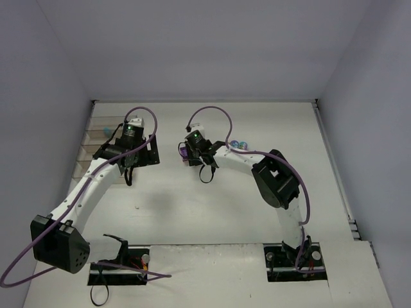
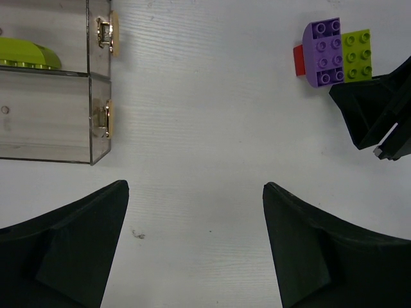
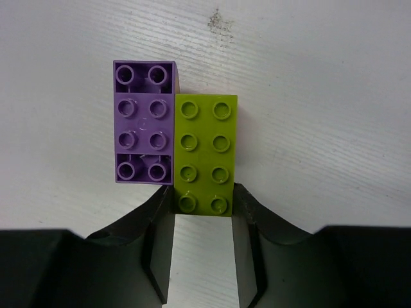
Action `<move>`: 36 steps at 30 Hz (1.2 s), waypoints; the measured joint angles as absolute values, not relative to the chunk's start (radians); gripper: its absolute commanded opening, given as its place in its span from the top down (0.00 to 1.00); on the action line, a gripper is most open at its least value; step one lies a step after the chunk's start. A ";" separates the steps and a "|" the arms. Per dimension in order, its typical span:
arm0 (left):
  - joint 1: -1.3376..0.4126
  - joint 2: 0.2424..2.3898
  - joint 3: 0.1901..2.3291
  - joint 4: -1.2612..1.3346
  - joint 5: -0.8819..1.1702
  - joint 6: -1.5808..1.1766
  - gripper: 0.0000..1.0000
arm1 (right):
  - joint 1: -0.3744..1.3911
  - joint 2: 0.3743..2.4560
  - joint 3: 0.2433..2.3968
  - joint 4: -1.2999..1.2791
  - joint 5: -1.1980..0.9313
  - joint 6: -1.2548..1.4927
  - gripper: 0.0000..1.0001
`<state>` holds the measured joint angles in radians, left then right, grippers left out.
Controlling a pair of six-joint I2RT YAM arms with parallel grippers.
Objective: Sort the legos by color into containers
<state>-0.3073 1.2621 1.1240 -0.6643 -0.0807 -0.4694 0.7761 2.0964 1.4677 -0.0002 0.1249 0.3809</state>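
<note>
Right gripper (image 3: 203, 200): pinching one end of the lime green brick (image 3: 205, 147).
Purple brick (image 3: 144, 122): lying flush against its left side.
Left gripper (image 2: 196, 192): hanging spread, right of the containers (image 2: 96, 138).

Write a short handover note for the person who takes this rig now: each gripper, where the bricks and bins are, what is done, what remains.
Left gripper: open, empty, over the table beside the containers.
Right gripper: shut on the near end of the lime green brick. The purple brick touches its side; the red brick sits against the purple one.
Done: one lime green piece lies in a bin.
Left: bin the held brick, then purple, red, and the small bricks by the right arm.
</note>
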 measured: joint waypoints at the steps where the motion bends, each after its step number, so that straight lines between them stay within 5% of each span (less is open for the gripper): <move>1: -0.307 1.261 1.121 -0.664 -0.075 -0.470 0.21 | 0.776 2.096 1.467 0.004 0.128 0.376 0.87; 3: -0.307 1.258 1.117 -0.662 -0.059 -0.474 0.21 | 0.776 2.096 1.462 0.015 0.129 0.364 1.00; 23: -0.307 1.245 1.069 -0.318 0.402 -0.710 0.21 | 0.773 1.482 1.026 0.283 0.001 0.210 1.00; 36: -0.351 1.297 1.069 -0.119 0.524 -0.805 0.21 | 0.758 1.404 0.972 0.295 -0.051 0.207 1.00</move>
